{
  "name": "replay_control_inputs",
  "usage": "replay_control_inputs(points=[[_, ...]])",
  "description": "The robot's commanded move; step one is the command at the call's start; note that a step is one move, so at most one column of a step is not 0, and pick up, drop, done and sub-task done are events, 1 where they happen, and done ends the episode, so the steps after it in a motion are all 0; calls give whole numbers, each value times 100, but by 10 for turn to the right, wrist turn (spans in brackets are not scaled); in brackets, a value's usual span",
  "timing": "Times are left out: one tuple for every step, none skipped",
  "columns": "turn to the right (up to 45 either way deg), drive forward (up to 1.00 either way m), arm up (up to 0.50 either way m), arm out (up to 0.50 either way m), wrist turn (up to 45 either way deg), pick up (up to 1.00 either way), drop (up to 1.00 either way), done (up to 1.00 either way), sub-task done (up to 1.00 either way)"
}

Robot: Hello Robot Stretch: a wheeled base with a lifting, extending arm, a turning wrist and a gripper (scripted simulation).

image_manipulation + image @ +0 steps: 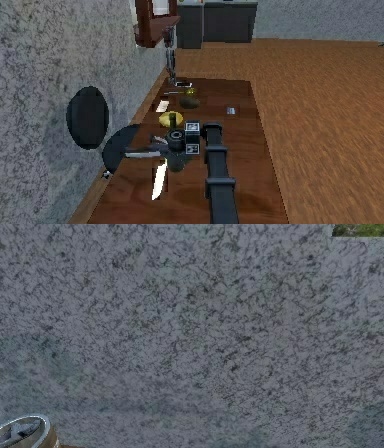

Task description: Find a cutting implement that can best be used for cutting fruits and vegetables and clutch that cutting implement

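the knife (158,180) lay on the table (250,160) just beside the gripper (172,145), toward the arm side view's lower left, blade lengthwise; whether the gripper held anything, i couldn't tell.

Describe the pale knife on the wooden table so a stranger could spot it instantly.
Find the long brown table beside the grey speckled wall. At its near end, between that wall and the dark arm, lies the knife. It alone is long, thin and pale; its neighbours are a dark round pan and a yellow lump.

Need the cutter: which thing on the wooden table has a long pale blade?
The knife lying left of the arm in the arm side view: no other thing there is long and white.
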Motion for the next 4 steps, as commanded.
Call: replay_control_inputs(points=[[0,0,0,0,30,0,0,0,0],[0,0,-30,0,0,0,0,0,0],[0,0,0,0,0,100,0,0,0],[0,0,10,0,0,0,0,0,0]])
